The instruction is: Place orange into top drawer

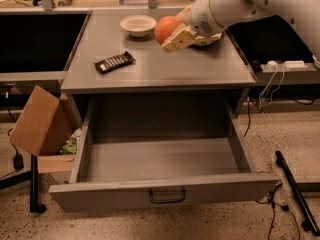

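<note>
The orange (165, 27) is gripped in the claw (171, 35), held over the tabletop (200, 69) just beside the white bowl (138, 24). The top drawer (160, 191) stands pulled open below. Best to carry the fruit forward past the tabletop's front edge before lowering, then release low inside. The claw's far finger is hidden behind the orange.

One orange (166, 28) is in view, clasped in the one pincer (171, 38), which hangs above the back of the single desk (175, 71). On that desk lie one white bowl (138, 24) and one dark wrapped bar (114, 62). One top drawer (100, 196) stands pulled open, bearing one dark handle (167, 197). One cardboard box (42, 119) leans at the left.
</note>
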Motion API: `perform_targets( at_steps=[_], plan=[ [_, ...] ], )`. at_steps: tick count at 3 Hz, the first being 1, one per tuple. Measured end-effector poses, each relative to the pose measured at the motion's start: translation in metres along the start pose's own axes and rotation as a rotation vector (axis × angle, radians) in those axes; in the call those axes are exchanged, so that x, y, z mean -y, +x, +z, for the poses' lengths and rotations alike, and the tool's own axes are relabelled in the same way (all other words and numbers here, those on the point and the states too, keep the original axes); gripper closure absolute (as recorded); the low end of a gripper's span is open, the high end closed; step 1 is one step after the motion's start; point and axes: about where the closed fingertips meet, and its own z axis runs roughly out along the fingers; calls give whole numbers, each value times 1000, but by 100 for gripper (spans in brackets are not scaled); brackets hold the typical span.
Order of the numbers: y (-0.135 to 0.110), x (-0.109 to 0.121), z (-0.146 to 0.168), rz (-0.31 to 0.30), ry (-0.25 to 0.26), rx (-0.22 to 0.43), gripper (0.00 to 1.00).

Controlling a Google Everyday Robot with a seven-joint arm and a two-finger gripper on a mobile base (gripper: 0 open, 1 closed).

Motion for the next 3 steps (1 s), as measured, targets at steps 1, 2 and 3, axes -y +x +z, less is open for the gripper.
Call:
perform_targets(
  at_steps=[1, 2, 3],
  plan=[
    [0, -11, 3, -29, -19, 1, 100],
    [-5, -47, -4, -79, -79, 20, 100],
    [-11, -115, -23, -123, -173, 37, 100]
  ],
)
